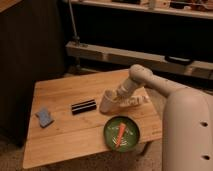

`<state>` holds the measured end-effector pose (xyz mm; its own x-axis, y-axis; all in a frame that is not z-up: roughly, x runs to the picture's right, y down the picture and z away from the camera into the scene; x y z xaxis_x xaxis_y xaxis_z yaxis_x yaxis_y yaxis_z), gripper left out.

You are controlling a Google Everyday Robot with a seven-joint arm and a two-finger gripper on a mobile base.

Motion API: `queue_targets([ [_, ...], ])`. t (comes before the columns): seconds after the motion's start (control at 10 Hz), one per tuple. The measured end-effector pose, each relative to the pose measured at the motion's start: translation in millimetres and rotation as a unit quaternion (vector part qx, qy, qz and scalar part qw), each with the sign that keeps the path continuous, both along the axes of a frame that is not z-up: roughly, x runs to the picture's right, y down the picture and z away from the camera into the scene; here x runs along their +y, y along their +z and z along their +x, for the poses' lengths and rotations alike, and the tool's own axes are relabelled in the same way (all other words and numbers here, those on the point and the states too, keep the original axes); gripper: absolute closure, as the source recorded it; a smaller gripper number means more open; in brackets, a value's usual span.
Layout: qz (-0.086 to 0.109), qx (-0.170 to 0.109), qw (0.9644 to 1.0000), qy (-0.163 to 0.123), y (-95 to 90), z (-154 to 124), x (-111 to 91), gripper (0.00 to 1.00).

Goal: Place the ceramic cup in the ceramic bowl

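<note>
Jaws of my gripper point(113, 98) pinch the ceramic cup point(106, 102), held tilted over the table's point(60, 140) middle; the ceramic bowl point(131, 141) sits near the front edge, toward the right corner.

The ceramic cup point(106, 102) is pale beige, the gripper point(113, 95) at it whitish. The ceramic bowl point(132, 141) is dark green with an orange carrot in it.

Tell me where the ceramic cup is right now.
In the camera view the ceramic cup is mid-table in the shut gripper, between the black bar and a white bottle, just beyond the ceramic bowl and not yet in it.
</note>
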<state>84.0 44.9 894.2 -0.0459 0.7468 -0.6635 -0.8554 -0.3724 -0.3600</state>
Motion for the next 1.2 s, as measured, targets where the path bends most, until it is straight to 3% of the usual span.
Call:
queue_targets([
  [0.2, 0.061, 0.016, 0.998, -0.007, -8.4, 43.8, -58.4, 1.0],
  [0.5, 0.106, 0.027, 0.9936, -0.029, 2.0, 93.1, -115.6, 1.0],
  [0.7, 0.116, 0.015, 0.9916, -0.054, 13.4, 102.2, -128.1, 1.0],
  [1.0, 0.13, -0.011, 0.9863, -0.1, -1.6, 113.0, -128.0, 1.0],
  [1.2, 0.13, -0.013, 0.9859, -0.104, -2.4, 113.3, -126.7, 1.0],
])
